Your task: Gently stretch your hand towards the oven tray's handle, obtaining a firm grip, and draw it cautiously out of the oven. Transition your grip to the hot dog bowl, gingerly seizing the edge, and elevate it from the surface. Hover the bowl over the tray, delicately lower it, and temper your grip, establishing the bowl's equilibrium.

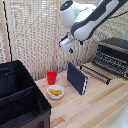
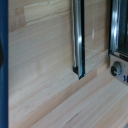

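Fingers (image 1: pixel 69 48): raised in mid-air at upper centre of the exterior view, holding nothing; parted wide. Oven tray (image 1: pixel 96 72) projects from the oven (image 1: pixel 113 55) at right, while the hot dog bowl (image 1: pixel 55 92) sits on the counter (image 1: pixel 95 107) at lower centre. Risk: descending toward the bowl, the bent, overhanging arm may clip the upright dark blue book (image 1: pixel 78 78) or red cup (image 1: pixel 52 77).

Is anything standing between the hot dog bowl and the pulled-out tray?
Yes. The upright dark blue book stands on the table between the bowl and the tray. The red cup sits beside the bowl, off that line. The bowl would likely need lifting over the book.
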